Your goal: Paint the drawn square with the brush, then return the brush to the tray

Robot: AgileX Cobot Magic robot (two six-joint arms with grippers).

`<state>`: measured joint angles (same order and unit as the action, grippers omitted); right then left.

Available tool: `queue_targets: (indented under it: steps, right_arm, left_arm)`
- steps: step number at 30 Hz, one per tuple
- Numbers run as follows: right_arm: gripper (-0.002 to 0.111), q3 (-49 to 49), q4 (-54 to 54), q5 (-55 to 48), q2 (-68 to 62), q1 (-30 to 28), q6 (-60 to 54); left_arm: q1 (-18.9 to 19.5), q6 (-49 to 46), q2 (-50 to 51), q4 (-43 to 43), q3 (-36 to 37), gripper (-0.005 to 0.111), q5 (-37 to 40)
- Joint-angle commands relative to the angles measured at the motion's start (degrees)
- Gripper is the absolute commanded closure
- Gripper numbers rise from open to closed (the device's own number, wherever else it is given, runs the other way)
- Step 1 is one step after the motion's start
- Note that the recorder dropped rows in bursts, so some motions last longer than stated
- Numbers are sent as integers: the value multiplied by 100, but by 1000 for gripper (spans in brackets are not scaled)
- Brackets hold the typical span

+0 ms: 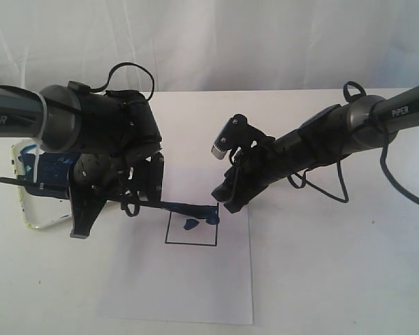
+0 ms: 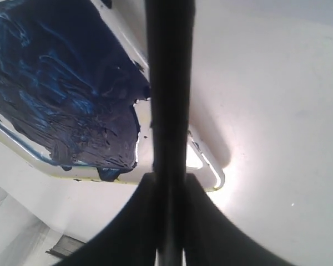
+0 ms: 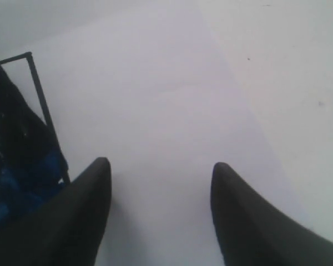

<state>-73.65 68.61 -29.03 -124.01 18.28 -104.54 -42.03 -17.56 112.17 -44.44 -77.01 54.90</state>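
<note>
Blue paint touches only the upper right and upper middle of the small black-outlined square (image 1: 192,236) on the white paper sheet (image 1: 195,286). The left gripper (image 2: 168,183) pinches the long dark-handled brush (image 1: 169,206), its tip at that corner. The right gripper (image 3: 161,163) stands spread just beside. Best to drag the bristles low across the mostly bare interior, staying inside the outline. The shallow pale-rimmed tray (image 1: 24,209) lies under the left arm.

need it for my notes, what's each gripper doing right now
left gripper: closed, holding the brush
right gripper: open, holding nothing

Tray (image 1: 26,209) mostly hidden behind left arm (image 1: 63,115); brush (image 2: 169,83) blurred.
</note>
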Motion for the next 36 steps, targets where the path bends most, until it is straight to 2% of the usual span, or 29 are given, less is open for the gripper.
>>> queue_targets:
  steps: [1,18,22,33,36]
  right_arm:
    - [57,10,-146,211,-78,-8,-104]
    - [57,10,-146,225,-78,-8,-106]
    - [57,10,-146,225,-78,-8,-106]
    - [57,10,-146,225,-78,-8,-106]
    - [57,10,-146,225,-78,-8,-106]
  left_arm:
    - [9,-5,-15,-162,24,107,314]
    - [9,-5,-15,-432,24,107,799]
    - [9,214,-15,-786,24,107,1013]
    - [9,448,-25,-814,24,107,591]
    - [-121,395,-25,-814,24,107,619]
